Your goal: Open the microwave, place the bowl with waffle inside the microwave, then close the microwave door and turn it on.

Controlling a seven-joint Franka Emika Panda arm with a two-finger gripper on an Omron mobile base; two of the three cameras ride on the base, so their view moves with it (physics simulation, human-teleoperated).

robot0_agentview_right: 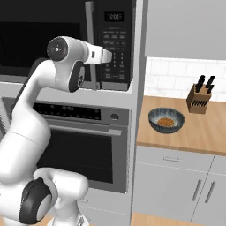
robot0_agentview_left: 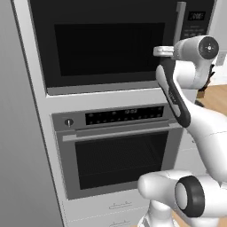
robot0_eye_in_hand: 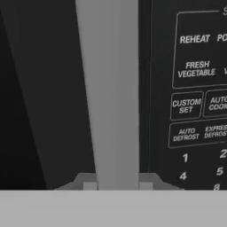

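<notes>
Where the arm reaches up to the microwave, the scene reads as follows.

Gripper: the gripper [robot0_eye_in_hand: 115,184] sits at the bottom centre of the hand view, right at the silver handle [robot0_eye_in_hand: 111,88]; in the left base view the gripper [robot0_agentview_left: 163,51] is at upper right, at the handle [robot0_agentview_left: 179,20].
Jaws: one stands on each side of the bar, close against it; true pinch or a thin gap, I cannot tell.
Handle: a tall vertical bar running from top to bottom through the middle of the hand view.
Microwave door: the microwave door [robot0_agentview_left: 106,44] is closed, its dark window across the top of the left base view.
Keypad: the keypad [robot0_eye_in_hand: 199,97] fills the right of the hand view, with REHEAT, FRESH VEGETABLE, CUSTOM SET, AUTO DEFROST and number keys legible.
Microwave: the microwave [robot0_agentview_right: 115,48] occupies the upper left of the right base view, small display near the top.
Oven: the oven [robot0_agentview_left: 117,148] sits directly below, centre of the left base view, door closed.
Bowl: the bowl [robot0_agentview_right: 166,120] rests on the wooden counter [robot0_agentview_right: 198,137], right of centre in the right base view, with the brown waffle [robot0_agentview_right: 166,122] inside it.
Knife block: the knife block [robot0_agentview_right: 199,98] stands further back at right, apart from the bowl.
</notes>
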